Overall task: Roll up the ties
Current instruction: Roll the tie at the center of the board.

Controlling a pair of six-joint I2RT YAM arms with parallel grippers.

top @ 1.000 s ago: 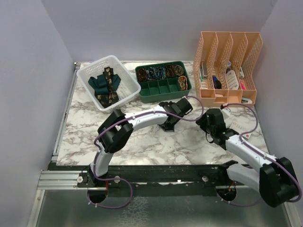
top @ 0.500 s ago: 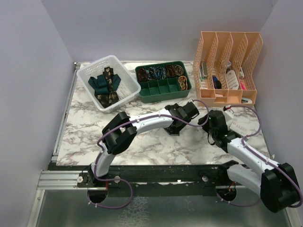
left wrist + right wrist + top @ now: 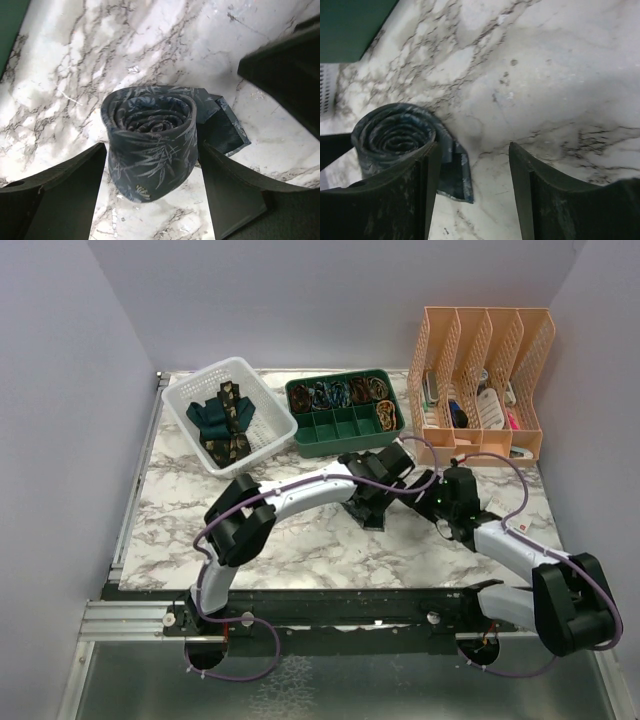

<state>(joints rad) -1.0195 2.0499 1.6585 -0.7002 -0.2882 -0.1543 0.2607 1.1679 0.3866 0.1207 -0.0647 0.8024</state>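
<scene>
The blue-grey patterned tie (image 3: 150, 135) is rolled into a coil standing on end on the marble table (image 3: 100, 50). Its loose end (image 3: 225, 130) lies flat beside it. My left gripper (image 3: 151, 150) has one finger against each side of the coil. In the right wrist view the coil (image 3: 395, 132) sits just outside my right gripper's left finger (image 3: 415, 190). My right gripper (image 3: 472, 160) is open, with the tie's loose end and bare marble showing between its fingers. In the top view both grippers meet mid-table, left (image 3: 371, 508) and right (image 3: 432, 500), and hide the coil. Teal and black-brown gold-patterned ties (image 3: 222, 420) lie in a white basket.
The white basket (image 3: 275, 425) stands at the back left. A green compartment tray (image 3: 345, 435) behind the grippers holds rolled ties in its back row. An orange file organizer (image 3: 480, 350) with small items stands at the back right.
My right gripper has moved left, close up to my left gripper. My left gripper shifted slightly right, staying over the same patch of table.
</scene>
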